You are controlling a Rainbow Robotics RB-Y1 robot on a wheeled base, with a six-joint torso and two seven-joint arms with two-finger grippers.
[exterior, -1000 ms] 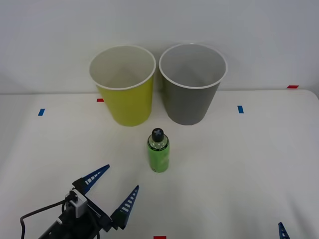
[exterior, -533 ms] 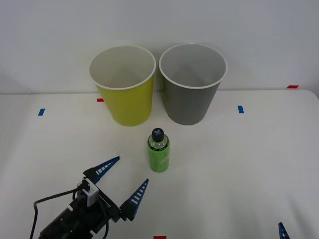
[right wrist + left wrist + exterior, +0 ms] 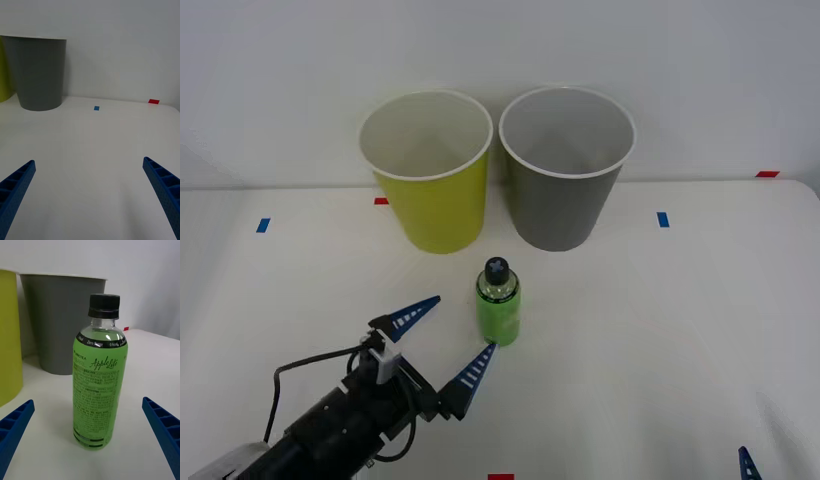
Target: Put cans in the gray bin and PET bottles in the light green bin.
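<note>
Now | left pincer (image 3: 451, 335) open | PET bottle (image 3: 99, 375) label "Apple Lite", "Zero Sugar"

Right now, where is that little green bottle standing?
In the front view the green bottle stands upright mid-table, just in front of the gap between the light green bin and gray bin.

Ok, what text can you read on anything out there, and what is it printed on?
"Apple Lite": script on the bottle's green label.
"Zero Sugar": black band at the top of that label.
"PUNCTEA" or similar: small print on the label's upper side, partly cut off, uncertain.
Fine-print block lower on the label: too small to read.
Green bin, gray bin, tape marks: no text.
</note>
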